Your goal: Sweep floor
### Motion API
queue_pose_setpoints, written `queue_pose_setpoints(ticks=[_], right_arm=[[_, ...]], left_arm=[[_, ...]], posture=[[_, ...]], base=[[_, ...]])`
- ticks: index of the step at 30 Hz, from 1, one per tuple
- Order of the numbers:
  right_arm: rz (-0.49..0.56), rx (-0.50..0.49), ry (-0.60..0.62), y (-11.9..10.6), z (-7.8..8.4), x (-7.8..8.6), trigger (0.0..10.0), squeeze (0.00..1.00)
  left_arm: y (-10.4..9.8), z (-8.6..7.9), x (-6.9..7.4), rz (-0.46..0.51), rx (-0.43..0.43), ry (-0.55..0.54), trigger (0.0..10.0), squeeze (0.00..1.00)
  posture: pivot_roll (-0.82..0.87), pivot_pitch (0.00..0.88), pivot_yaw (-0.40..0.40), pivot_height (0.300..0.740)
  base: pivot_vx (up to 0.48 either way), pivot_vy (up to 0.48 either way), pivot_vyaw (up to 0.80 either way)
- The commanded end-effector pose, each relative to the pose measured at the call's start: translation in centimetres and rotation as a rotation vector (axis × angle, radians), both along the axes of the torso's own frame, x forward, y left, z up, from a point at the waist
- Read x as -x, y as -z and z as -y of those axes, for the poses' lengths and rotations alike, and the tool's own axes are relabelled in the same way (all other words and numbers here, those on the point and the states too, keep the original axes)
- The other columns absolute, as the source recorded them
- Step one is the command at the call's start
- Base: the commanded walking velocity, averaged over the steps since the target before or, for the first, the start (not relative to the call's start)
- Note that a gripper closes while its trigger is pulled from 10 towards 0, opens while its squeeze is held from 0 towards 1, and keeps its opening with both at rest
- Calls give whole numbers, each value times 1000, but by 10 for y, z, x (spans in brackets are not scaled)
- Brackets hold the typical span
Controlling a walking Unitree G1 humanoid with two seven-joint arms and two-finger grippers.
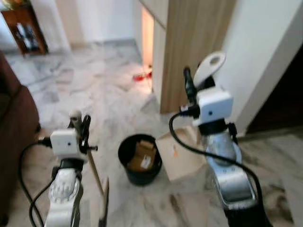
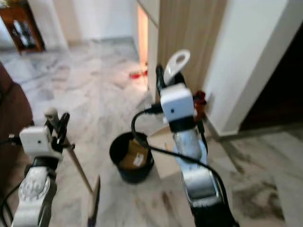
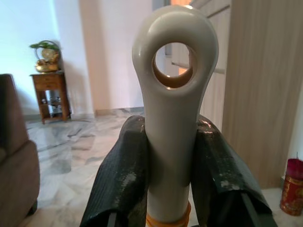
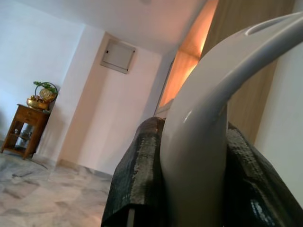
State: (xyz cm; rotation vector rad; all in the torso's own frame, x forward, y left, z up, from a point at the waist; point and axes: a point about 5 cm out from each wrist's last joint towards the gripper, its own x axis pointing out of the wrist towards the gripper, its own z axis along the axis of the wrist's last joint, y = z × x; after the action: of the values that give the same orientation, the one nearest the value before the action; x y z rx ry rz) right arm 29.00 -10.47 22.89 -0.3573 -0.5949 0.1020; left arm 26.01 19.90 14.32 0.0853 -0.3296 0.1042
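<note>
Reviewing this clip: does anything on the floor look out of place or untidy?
Yes. The black bin is stuffed with brown packaging. A small red item lies loose by the wooden partition.

A glossy grey-and-white veined marble floor (image 1: 94, 90) lies beneath a round black plastic bucket (image 1: 139, 159) holding tan cardboard. A pale cream plastic handle with a hanging hole (image 3: 174, 94), ringed by an orange band, sits between black fingers (image 3: 124, 179). A light wood-grain cabinet panel (image 1: 194, 42) meets white walls, with a dark brown wooden side table (image 1: 23, 26) beyond.
</note>
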Motion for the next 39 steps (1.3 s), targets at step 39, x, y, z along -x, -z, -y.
queue_pose_setpoints(ticks=[39], right_arm=[[-491, -279, 300, 141, 89, -6, 10000, 0]], left_arm=[[32, -27, -13, -122, -30, 17, 10000, 0]], posture=[[49, 0, 42, 740]], base=[[-13, 0, -123]])
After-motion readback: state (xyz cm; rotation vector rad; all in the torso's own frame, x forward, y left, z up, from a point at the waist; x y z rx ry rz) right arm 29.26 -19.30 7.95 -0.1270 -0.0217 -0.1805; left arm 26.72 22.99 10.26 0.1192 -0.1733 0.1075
